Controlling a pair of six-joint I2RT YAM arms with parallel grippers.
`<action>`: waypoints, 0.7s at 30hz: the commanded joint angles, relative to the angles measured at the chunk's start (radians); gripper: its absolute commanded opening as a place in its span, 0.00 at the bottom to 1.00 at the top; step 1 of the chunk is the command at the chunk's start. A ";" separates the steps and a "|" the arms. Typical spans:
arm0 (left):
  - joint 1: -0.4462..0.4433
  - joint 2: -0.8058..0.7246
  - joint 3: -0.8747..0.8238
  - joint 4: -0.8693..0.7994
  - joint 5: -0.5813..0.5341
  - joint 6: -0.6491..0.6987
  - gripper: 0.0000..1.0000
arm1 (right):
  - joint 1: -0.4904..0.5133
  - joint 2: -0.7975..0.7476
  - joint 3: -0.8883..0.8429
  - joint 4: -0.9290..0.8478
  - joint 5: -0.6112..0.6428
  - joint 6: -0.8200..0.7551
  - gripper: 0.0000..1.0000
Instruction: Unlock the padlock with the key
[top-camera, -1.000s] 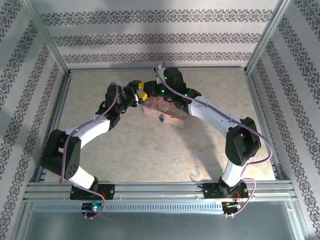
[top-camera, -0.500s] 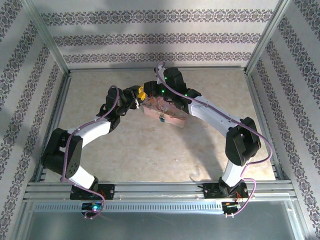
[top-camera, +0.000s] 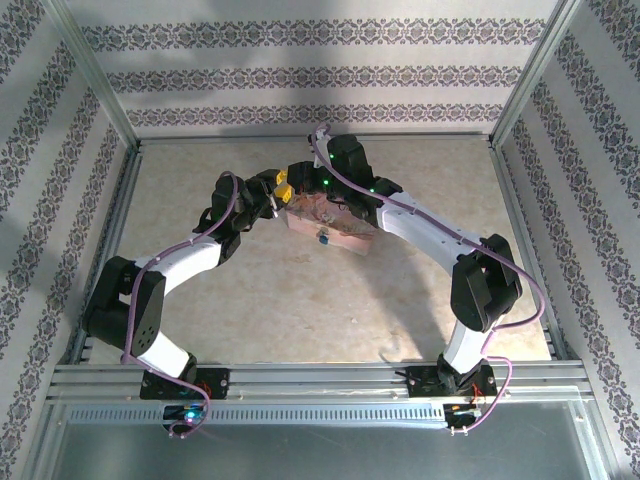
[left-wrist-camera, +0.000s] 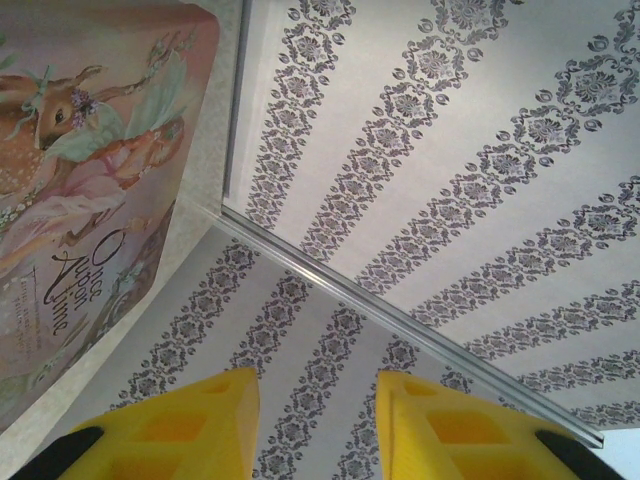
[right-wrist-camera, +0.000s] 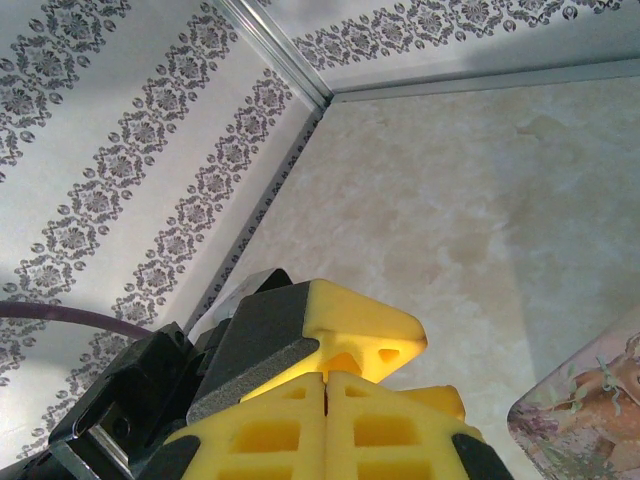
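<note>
The padlock (top-camera: 322, 238) sits on the near face of the pink box (top-camera: 345, 228), upper centre of the frame, within reach of both arms. Our left gripper (left-wrist-camera: 315, 425) is apart, probably to take the key from the right gripper. Our right gripper (right-wrist-camera: 325, 390) is pressed together; whether it pinches the key we cannot tell.

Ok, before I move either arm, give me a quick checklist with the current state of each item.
1. Left gripper open and empty: ok, its fingers stand apart with nothing between them.
2. Right gripper closed: ok, its fingers meet along a seam.
3. Key held in the Right gripper: cannot tell, the closed fingers would hide something that thin.
4. Padlock located: ok, a small bluish item on the near side of the pink box, seen from the top view.
5. Either gripper lined up with the Padlock: no, both are well away from it, seen from above.
</note>
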 joint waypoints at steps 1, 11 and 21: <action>-0.011 0.006 0.007 0.065 -0.006 -0.043 0.36 | 0.011 -0.001 -0.016 0.036 0.002 0.014 0.00; -0.011 0.005 -0.002 0.075 -0.022 -0.069 0.37 | 0.015 0.005 -0.027 0.042 0.002 0.020 0.00; -0.011 0.012 -0.009 0.093 -0.025 -0.068 0.26 | 0.015 -0.009 -0.036 0.044 0.013 0.018 0.00</action>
